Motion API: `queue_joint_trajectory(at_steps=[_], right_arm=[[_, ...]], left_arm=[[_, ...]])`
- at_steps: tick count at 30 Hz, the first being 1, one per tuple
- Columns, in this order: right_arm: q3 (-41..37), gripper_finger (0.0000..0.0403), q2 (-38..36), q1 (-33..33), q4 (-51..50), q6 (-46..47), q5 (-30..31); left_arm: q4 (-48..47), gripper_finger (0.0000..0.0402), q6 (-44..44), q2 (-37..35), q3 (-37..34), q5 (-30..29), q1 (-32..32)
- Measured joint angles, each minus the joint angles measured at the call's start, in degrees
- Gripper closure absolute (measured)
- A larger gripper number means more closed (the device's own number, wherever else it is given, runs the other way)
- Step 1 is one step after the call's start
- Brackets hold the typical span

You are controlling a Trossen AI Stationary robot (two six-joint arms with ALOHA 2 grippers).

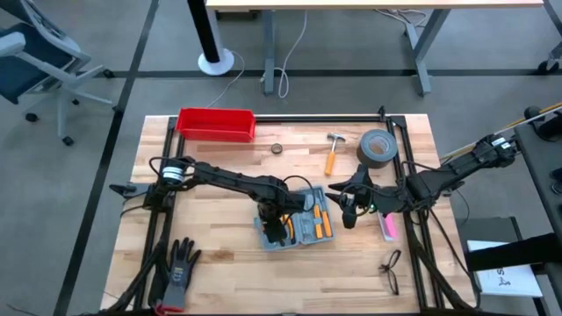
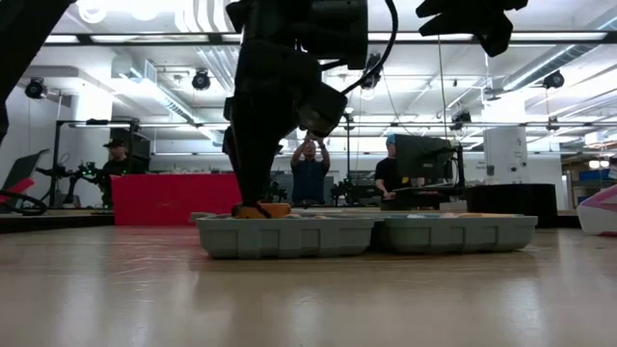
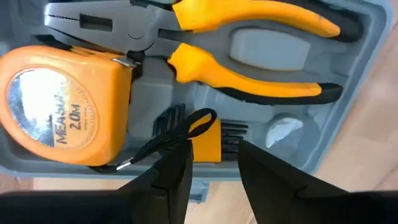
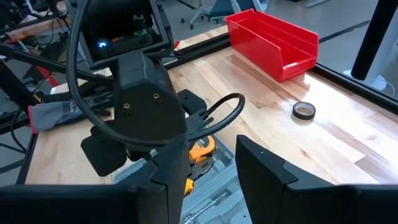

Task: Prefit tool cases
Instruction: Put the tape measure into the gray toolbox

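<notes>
Yellow tape measure and yellow-handled pliers are seen seated in the grey moulded slots of the case, which lies opened flat near the middle of the table. The left hand is held low over the case's left half, just beside the tape measure, its fingers parted with nothing gripped between them. The right hand is held above the table just right of the case, fingers apart and empty. Behind the case, a red bin is set at the table's far edge. Right of the bin, a hammer and a roll of grey tape are placed. A glove is laid at the near left corner.
</notes>
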Motion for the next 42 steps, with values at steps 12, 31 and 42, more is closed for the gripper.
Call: queue_joint_trajectory(at_steps=[12,31,42], right_arm=[[0.00,0.0282,0.01,0.11,0.05,-0.02,0.02],[0.02,0.0285,0.02,0.24,1.00,-0.17,0.00],[0.02,0.0276,0.02,0.24,1.34,-0.54,0.04]], left_arm=[[-0.14,0.0293,0.51,-5.29,0.09,-13.76,1.31],[2.39,0.0288,7.79,-0.14,-6.34,-14.54,6.21],[3.67,0.0303,6.32,-4.94,-4.33,-14.52,6.68]])
